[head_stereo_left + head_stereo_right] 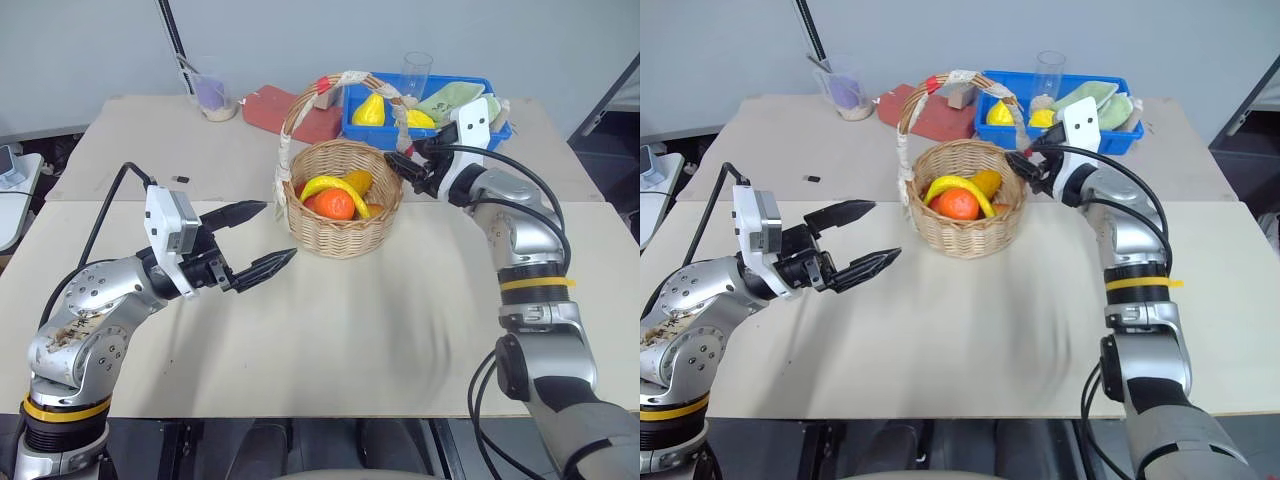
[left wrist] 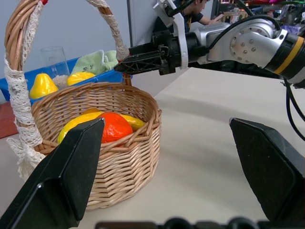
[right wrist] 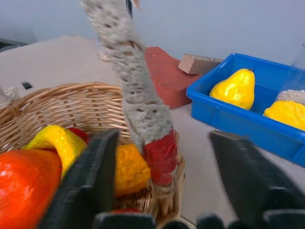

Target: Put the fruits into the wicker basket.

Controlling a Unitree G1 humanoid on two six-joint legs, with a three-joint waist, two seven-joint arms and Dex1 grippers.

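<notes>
Fruits, an orange [image 1: 336,204] and a banana [image 1: 337,190], already lie in the wicker basket [image 1: 343,231] at mid-table, but the task is still under way. Its cloth-wrapped handle [image 3: 143,109] rises between the right gripper's [image 1: 406,165] parted fingers, at the basket's right rim. Near left, the left gripper [image 1: 260,240] hovers spread wide and empty, clear of the basket. Beyond stands a blue bin [image 1: 455,83] of yellow pear-shaped fruits [image 1: 368,110].
</notes>
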